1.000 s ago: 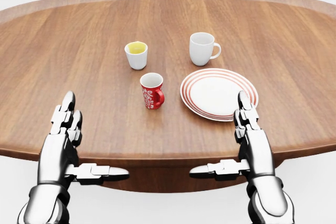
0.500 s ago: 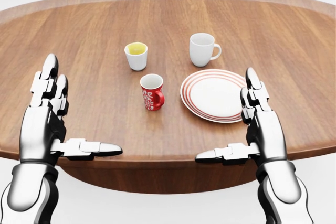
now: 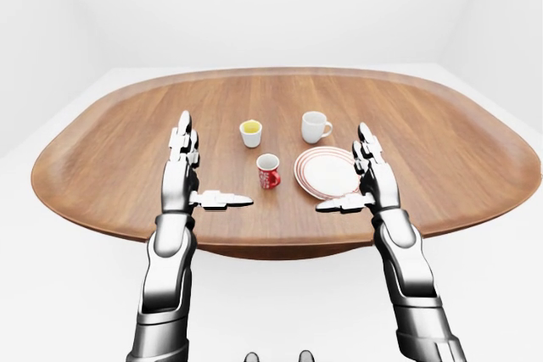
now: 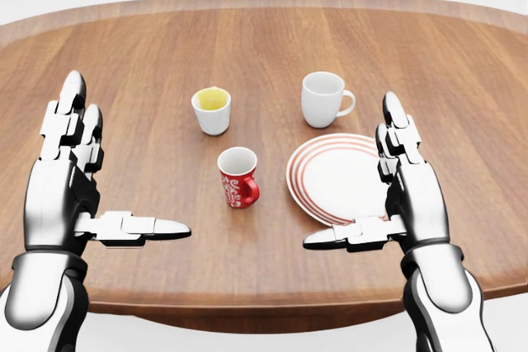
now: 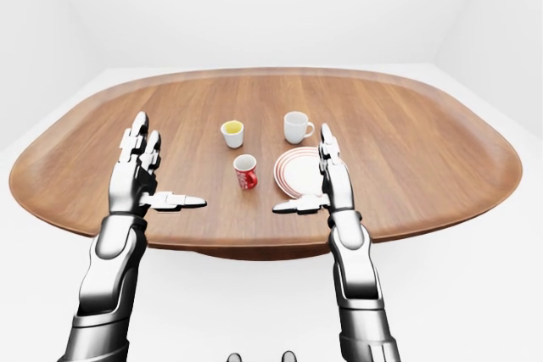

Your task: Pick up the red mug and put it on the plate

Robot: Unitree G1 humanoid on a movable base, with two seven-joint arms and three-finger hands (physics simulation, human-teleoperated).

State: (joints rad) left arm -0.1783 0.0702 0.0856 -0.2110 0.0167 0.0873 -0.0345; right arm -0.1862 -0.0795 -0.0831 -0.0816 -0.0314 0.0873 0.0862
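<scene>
Red mug (image 4: 238, 176) beside plate (image 4: 346, 180); 2 cups above; both hands spread, empty.

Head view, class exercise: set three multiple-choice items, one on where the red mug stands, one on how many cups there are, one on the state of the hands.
1. The red mug stands
A. on the plate
B. on the table, left of the striped plate
C. in a hand

2. Cups and mugs on the wooden table:
A. two
B. three
C. four

3. The left hand and right hand are
A. open, holding nothing
B. both shut on mugs
C. out of view

Key: 1 B, bare wood shows between mug and plate; 2 B, red mug, white mug, yellow-lined cup; 3 A, fingers spread, nothing held.
</scene>
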